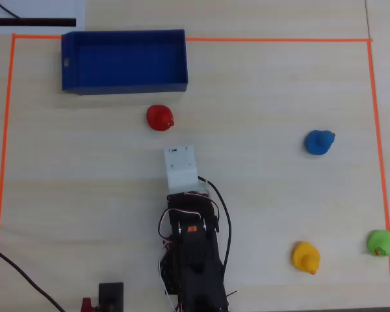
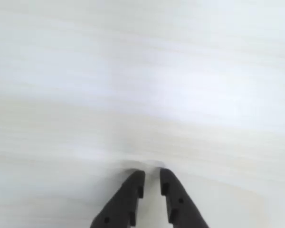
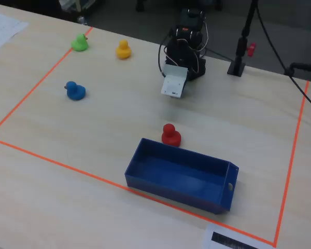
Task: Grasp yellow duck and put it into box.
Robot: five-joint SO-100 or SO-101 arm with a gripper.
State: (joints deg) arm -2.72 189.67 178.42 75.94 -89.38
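Note:
The yellow duck stands on the table at the lower right of the overhead view, far to the right of the arm; in the fixed view it is at the back, left of the arm. The dark blue box lies empty at the upper left, and near the front in the fixed view. My gripper points down at bare table in the wrist view, its black jaws nearly together and empty. In the overhead view the white wrist housing hides it. No duck shows in the wrist view.
A red duck stands just below the box, ahead of the arm. A blue duck is at mid right and a green duck right of the yellow one. Orange tape frames the work area. Cables trail behind the arm base.

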